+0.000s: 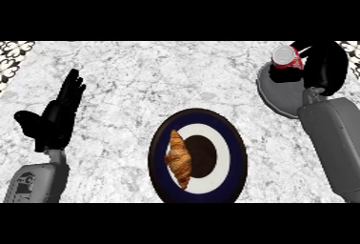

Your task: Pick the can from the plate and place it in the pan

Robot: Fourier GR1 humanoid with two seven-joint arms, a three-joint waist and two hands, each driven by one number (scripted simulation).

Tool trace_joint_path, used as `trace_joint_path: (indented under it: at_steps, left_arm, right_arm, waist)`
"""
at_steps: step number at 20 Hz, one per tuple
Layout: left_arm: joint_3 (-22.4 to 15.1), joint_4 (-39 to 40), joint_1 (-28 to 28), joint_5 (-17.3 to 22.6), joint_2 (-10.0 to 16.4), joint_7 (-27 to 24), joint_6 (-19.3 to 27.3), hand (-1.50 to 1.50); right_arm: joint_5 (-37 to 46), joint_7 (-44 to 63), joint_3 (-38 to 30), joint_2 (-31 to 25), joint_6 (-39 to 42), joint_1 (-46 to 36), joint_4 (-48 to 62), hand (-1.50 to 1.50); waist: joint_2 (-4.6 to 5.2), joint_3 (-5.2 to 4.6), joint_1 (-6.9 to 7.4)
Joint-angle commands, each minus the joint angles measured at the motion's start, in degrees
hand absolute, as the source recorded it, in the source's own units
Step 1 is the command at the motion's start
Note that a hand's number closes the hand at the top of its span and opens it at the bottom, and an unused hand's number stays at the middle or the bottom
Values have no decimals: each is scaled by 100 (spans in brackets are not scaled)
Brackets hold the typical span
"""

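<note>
Now, above the white marble table (pixel 141 81) and beyond the round navy-and-white plate (pixel 239 157), the round grey metal pan (pixel 277 97) lies under the right hand (pixel 325 64), curled round the small red can (pixel 286 57) at the pan's far rim. It is best lowered upright over the pan's middle before uncurling.

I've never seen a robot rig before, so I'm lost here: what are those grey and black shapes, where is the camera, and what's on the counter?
This is one view from the robot's head, looking steeply down at a marble counter. The grey shapes are its forearms, each ending in a black hand. The left hand rests open at the left, fingers up. The right hand, upper right, is curled round a red can, above a grey pan. In the middle lies a plate with a croissant on it.
</note>
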Motion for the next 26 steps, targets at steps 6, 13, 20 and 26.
trace_joint_path:
  at_steps: [6, 13, 20, 26]
  left_arm:
    - [295, 118, -390, 283, 266, 251, -236, 0]
    - [17, 85, -354, 120, 68, 101, -215, 0]
    - [-99, -15, -60, 65, -48, -27, -201, 0]
    - [92, 385, -292, 81, -8, -280, -156, 0]
  right_arm:
    - [-171, -1875, -874, -611, -1100, -186, 2645, 150]
    - [-449, -3115, -1420, -593, -1834, -771, 4592, 150]
    - [-1988, -4035, -2420, -630, 75, -683, 4942, -150]
    - [-2200, -5143, -2754, -608, -318, -676, 5273, -150]
  waist:
    - [36, 5, 91]
    - [97, 16, 271]
    - [129, 36, 338]
    - [113, 21, 245]
